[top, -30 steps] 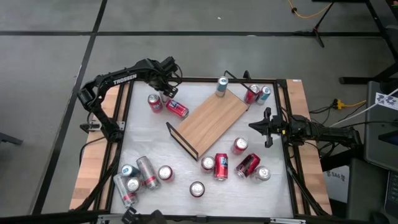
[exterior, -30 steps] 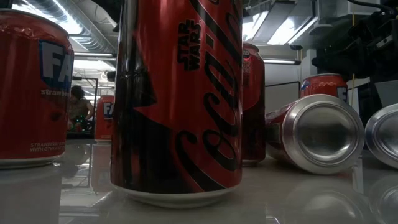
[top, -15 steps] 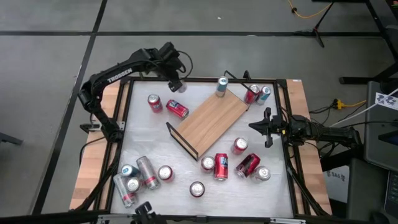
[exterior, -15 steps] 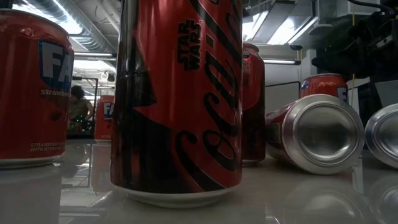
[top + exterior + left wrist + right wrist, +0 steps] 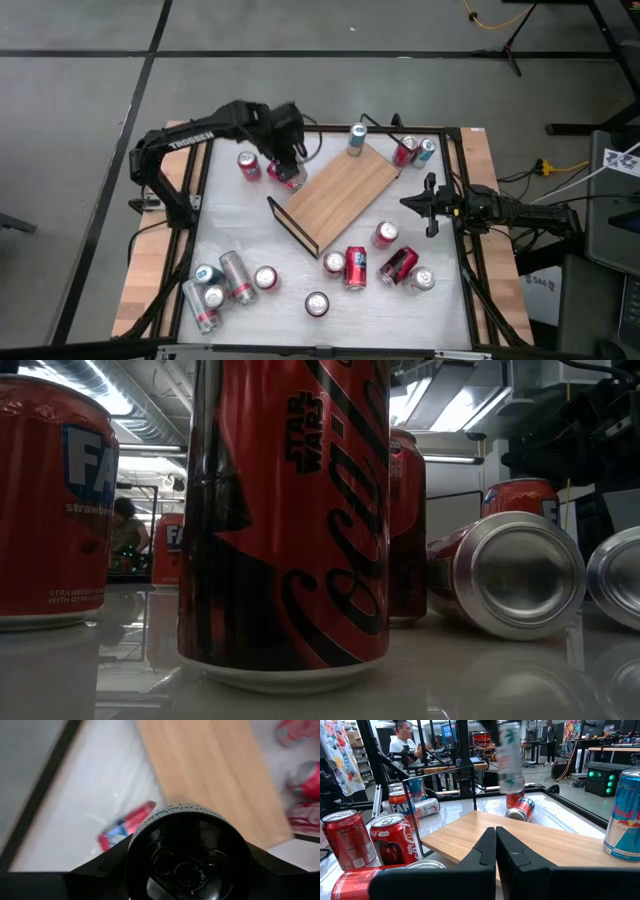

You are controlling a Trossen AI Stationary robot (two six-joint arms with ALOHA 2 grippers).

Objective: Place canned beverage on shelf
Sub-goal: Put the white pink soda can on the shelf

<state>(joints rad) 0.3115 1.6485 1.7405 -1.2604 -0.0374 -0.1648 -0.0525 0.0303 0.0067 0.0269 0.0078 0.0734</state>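
Light-wood rectangular shelf board [image 5: 345,190] sits right of the left gripper [image 5: 290,160], which pinches a slim black-topped can [image 5: 189,854]. Risk: it could clip the red can lying on its side [image 5: 287,178] just beneath. Right gripper [image 5: 495,851] waits at the table's right, fingers pressed together.

— what lettering is made out?
— "star wars" on the big red can [image 5: 285,520] up close; "trossen" on the left arm [image 5: 190,140].
— else?
— "red bull" partly read on a blue can [image 5: 623,815]; "fa" on another red can [image 5: 55,500].

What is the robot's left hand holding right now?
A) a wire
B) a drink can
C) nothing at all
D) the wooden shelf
B: in the left wrist view the left gripper has a dark can held between its fingers, carried in the air above the table near the wooden shelf.
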